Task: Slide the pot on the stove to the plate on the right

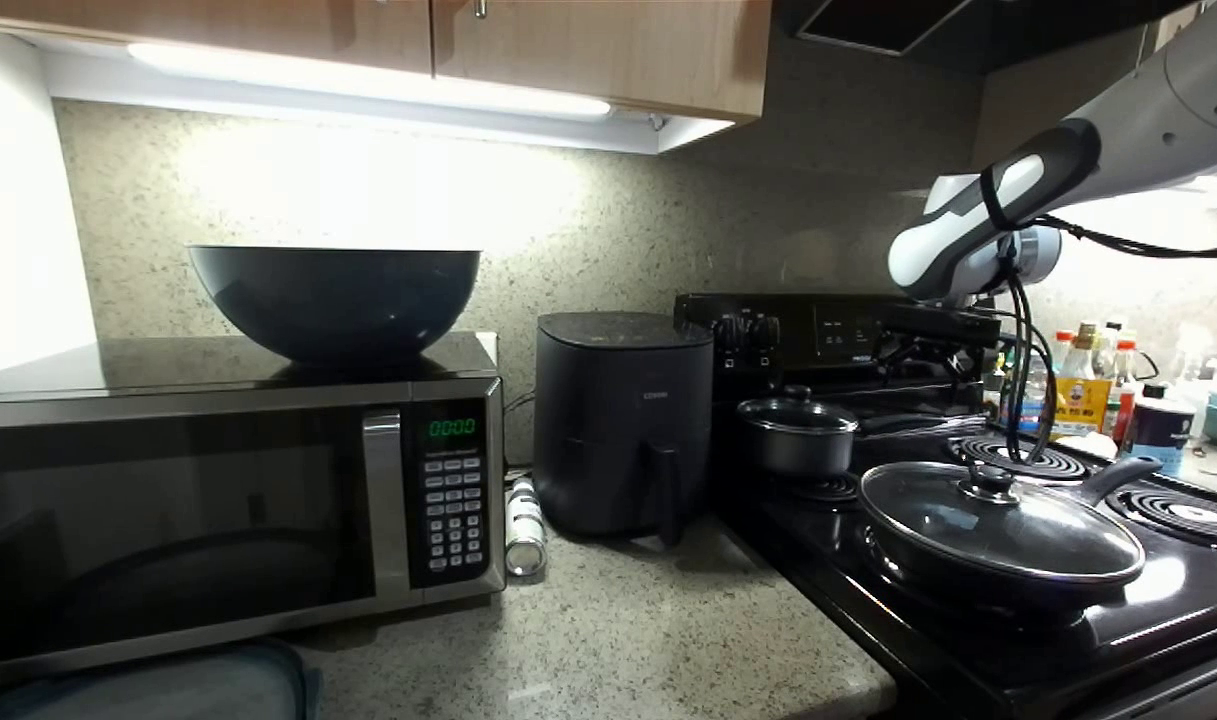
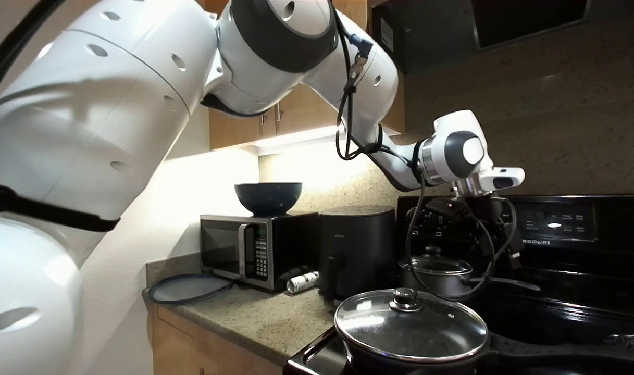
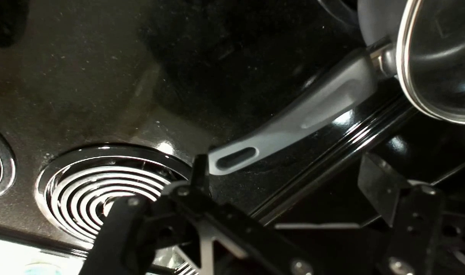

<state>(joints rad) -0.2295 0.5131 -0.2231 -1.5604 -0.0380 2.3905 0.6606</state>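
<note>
The small dark pot (image 1: 798, 450) with glass lid and knob sits on the back burner of the black stove (image 1: 1183, 610), beside the air fryer. In an exterior view the pot (image 2: 439, 281) shows its handle pointing right. In the wrist view the pot's lid (image 3: 442, 61) is at the upper right, and its grey handle (image 3: 293, 114) runs down-left. My gripper (image 3: 291, 179) is open and empty, above the stove near the back panel. One fingertip appears beside the handle's end; contact cannot be told. No dish plate shows; a bare coil burner (image 1: 1023, 458) lies to the pot's right.
A wide lidded pan (image 1: 998, 540) stands on the front burner, handle toward the right. The air fryer (image 1: 623, 430) stands left of the pot. The stove's back panel (image 2: 561, 229) rises behind the gripper. Bottles (image 1: 1083, 370) stand past the stove's right side. Cables hang from the wrist.
</note>
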